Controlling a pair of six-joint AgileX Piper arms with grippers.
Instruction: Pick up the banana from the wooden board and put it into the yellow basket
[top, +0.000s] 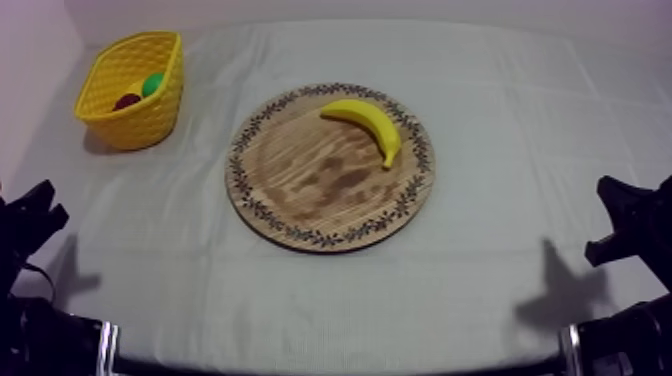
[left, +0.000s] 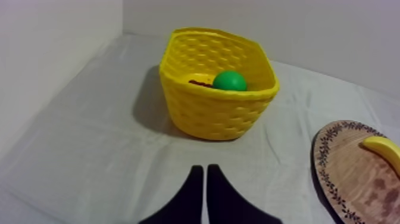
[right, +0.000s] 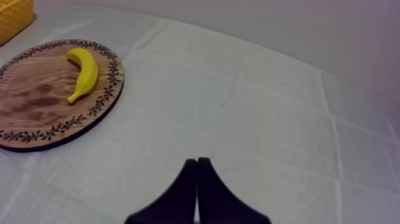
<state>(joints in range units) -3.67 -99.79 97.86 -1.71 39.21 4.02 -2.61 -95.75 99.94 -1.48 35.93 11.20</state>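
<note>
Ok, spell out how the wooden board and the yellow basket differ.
The wooden board is flat, round and brown with a patterned rim; the yellow basket is tall-walled and latticed. The board lies mid-table; the basket stands at the far left corner. The board carries a banana; the basket holds a green fruit and a small red fruit. Both rest on the cloth.

The banana (top: 366, 122) is coloured plain bright yellow, and the same yellow is seen on the basket (top: 150, 120), whose walls are patterned like a honeycomb weave. The wooden board (top: 300, 190) is marked by light brown grain with darker blotches and is ringed by a dark leafy border. A green toy fruit (top: 152, 84), a dark-toned small red fruit (top: 127, 101) and the grey-white cloth (top: 500, 250) are also seen.
</note>
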